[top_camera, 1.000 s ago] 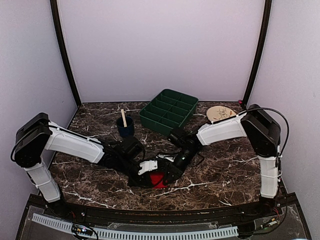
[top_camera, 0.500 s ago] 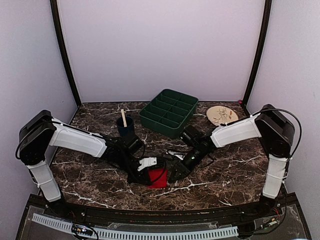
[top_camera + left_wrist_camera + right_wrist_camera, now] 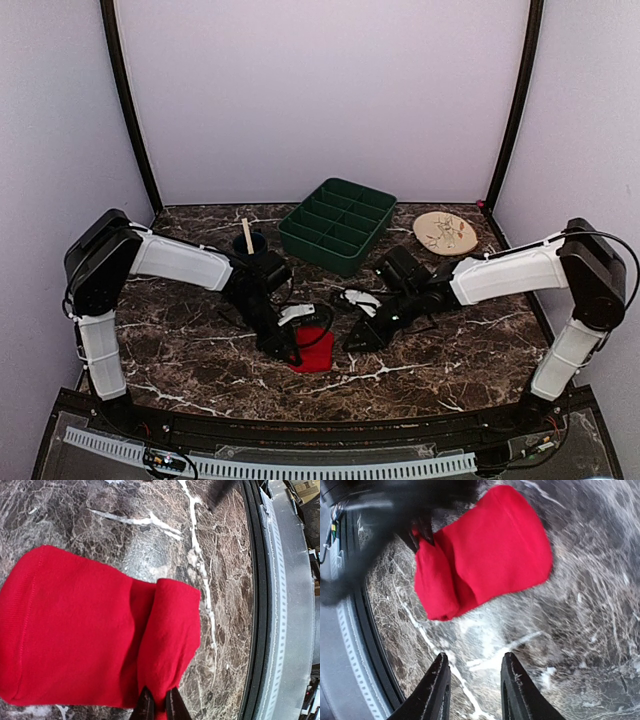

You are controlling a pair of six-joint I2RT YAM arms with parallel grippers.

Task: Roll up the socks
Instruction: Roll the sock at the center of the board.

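On the marbled counter (image 3: 450, 340), the red sock (image 3: 316, 354) is found in the lower centre of the top view, between the two arms. In the left wrist view its long axis is laid across the frame, with one end folded back over the body at the right. The lower edge of that fold is pinched in the left pincer (image 3: 159, 702), whose jaws are drawn narrow on the cloth. The right pincer (image 3: 474, 657) is held wide with nothing in it, and the sock is seen above its tips, apart from them. The left arm is judged the nearer, so the roll would be carried along the long axis from the folded end.
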